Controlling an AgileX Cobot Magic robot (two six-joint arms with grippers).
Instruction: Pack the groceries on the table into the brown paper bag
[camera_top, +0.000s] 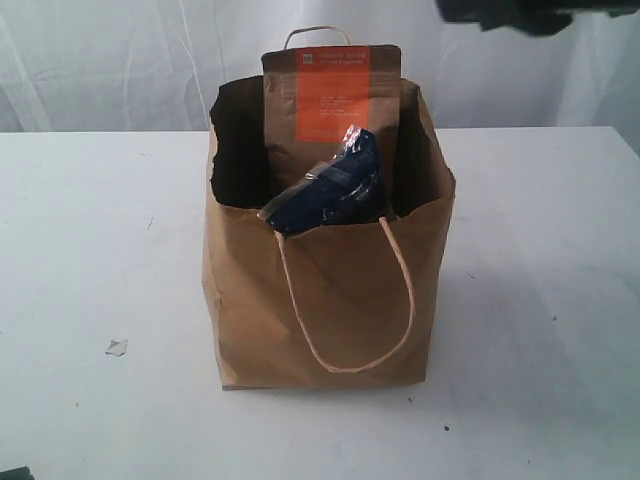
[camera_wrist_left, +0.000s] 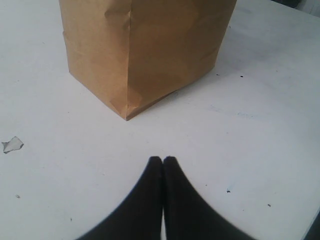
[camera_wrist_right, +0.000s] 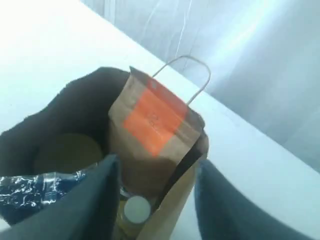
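Seemingly last step: pouch (camera_top: 330, 95) and noodle packet (camera_top: 335, 190) sit in the brown paper bag (camera_top: 320, 310) mid-frame; left tool (camera_wrist_left: 163, 160) pinched together, right tool (camera_wrist_right: 157, 164) spread empty over its mouth, so just retract.

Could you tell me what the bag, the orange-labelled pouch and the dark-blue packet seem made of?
Brown paper bag: matte kraft paper, creased. Brown pouch with orange label: probably paper-faced laminate, matte, flat. Long dark-blue noodle packet: glossy plastic film, crinkly glints.

Frontal, low and overhead views share the bag (camera_top: 250, 300).
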